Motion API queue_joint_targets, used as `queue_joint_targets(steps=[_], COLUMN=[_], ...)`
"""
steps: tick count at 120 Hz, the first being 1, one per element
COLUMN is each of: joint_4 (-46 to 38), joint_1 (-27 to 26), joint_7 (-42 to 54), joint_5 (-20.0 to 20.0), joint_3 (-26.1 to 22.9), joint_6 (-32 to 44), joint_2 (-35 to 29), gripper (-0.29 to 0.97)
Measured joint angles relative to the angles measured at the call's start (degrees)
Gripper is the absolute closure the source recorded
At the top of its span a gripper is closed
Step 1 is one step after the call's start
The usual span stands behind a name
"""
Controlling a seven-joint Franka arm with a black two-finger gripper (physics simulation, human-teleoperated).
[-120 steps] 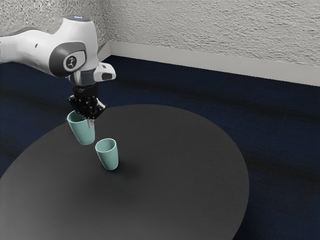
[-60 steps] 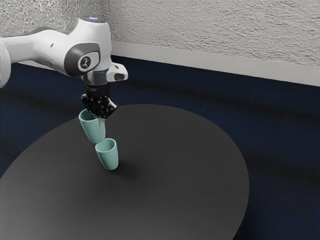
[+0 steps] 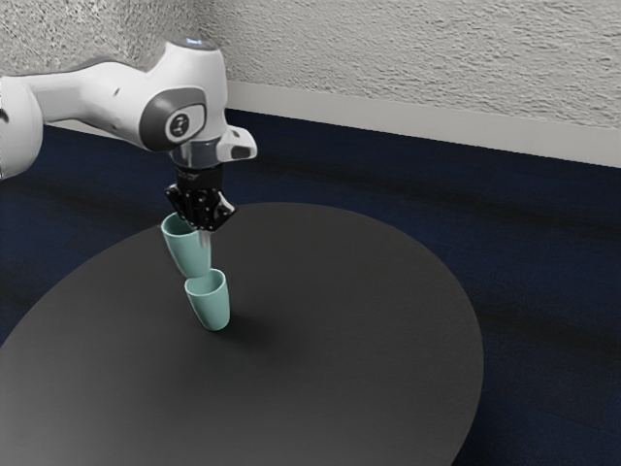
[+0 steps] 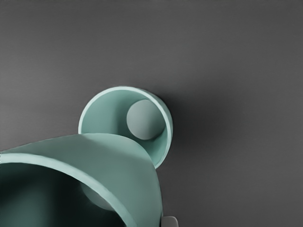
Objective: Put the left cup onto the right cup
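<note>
**Arm bent downward, gripper clamped on a cup rim**

The white arm [image 3: 92, 97] is seen coming in from the exterior view's left and is stretched toward that view's right. At the grey-capped joint [image 3: 178, 122] it is turned sharply downward, so that the wrist is pointed almost straight down. The black gripper [image 3: 201, 225] is carried directly beneath this joint and is tilted slightly. Its fingers are drawn close together and pinched on the rim of the left cup [image 3: 187, 252], which is held hanging at a slant below the hand. In the wrist view, that cup [image 4: 94, 161] is seen large and close just under the hand.
</note>
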Motion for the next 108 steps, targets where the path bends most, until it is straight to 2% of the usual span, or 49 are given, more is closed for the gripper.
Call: queue_joint_targets(steps=[108], joint_4=[2.48], joint_1=[0.07], joint_7=[0.29], joint_5=[0.01], joint_3=[0.41], joint_6=[0.37], joint_2=[4.28], gripper=[0.76])
